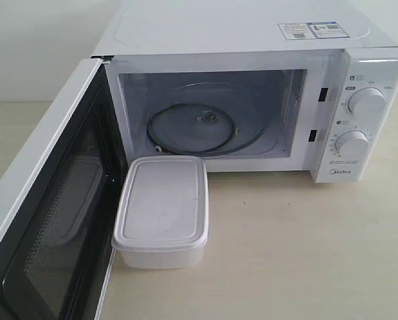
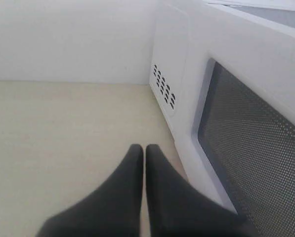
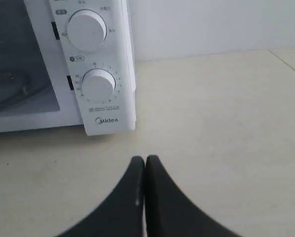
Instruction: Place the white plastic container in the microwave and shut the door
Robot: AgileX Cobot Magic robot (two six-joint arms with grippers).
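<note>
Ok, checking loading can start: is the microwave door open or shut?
Open: the door stands wide, exposing the turntable; the white plastic container sits outside in front.

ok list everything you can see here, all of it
microwave: one, white, back of the table, cavity open
door: one, white with dark mesh window, swung open at the exterior view's left
glass turntable: one, clear, inside the cavity
dials: two, white, stacked on the control panel
stickers: two, white and blue, on the microwave's top
white plastic container: one, translucent white, lid on, on the table before the cavity
table: one, pale beige
left gripper: one, black, shut, beside the door's outer face
right gripper: one, black, shut, before the dials
</note>
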